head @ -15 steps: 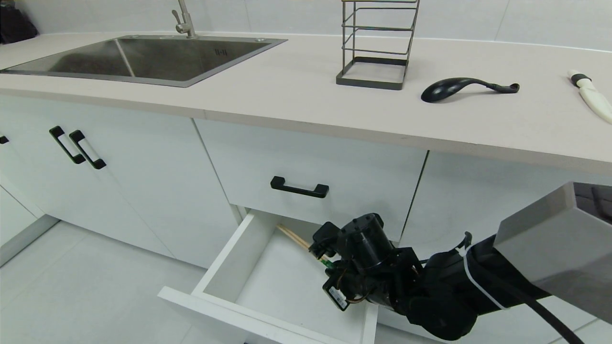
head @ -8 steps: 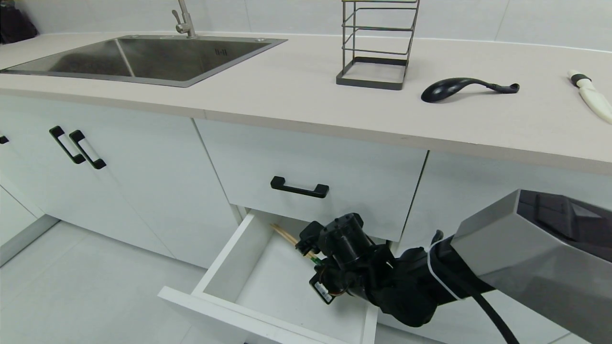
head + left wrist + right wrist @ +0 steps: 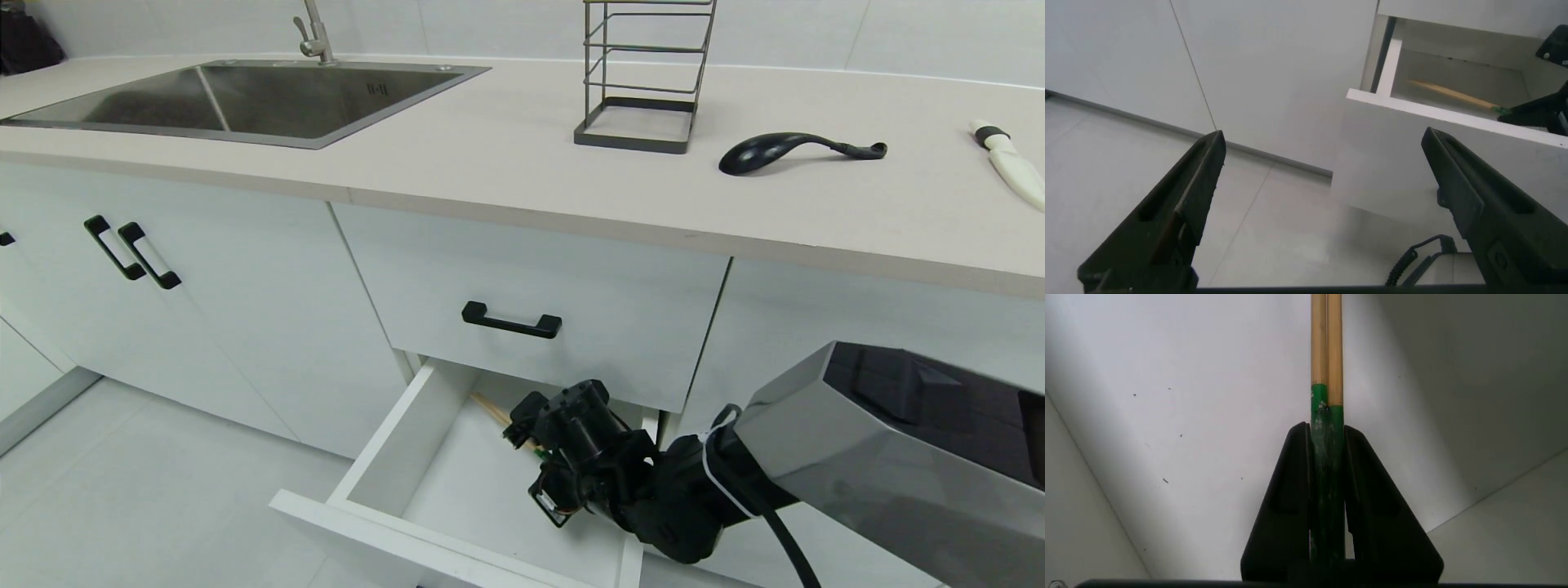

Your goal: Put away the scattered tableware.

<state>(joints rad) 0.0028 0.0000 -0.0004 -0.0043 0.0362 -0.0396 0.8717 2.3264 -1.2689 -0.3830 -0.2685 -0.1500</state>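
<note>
The right gripper [image 3: 522, 429] is squeezing the chopsticks [image 3: 492, 407] by their green ends, so they are poking out ahead of it, low inside the open drawer [image 3: 406, 441], ready to lie flat. The left gripper [image 3: 1323, 147] is hanging wide apart, holding nothing.

Chopsticks [image 3: 1327, 359]: pale tan wood, ends painted green, paint scuffed. Right claw [image 3: 1327, 437]: matte black. Left claw [image 3: 1323, 204]: dark olive-black. Drawer [image 3: 400, 445]: plain white, few dark specks on bottom. Worktop [image 3: 490, 163]: plain beige. Spoon [image 3: 771, 149]: glossy black. Knife [image 3: 1008, 163], at 3 o'clock of spoon: cream with black band. Rack [image 3: 633, 145]: dark grey. Sink [image 3: 245, 98]: brushed steel grey. Handles [image 3: 511, 320]: black on white fronts.
</note>
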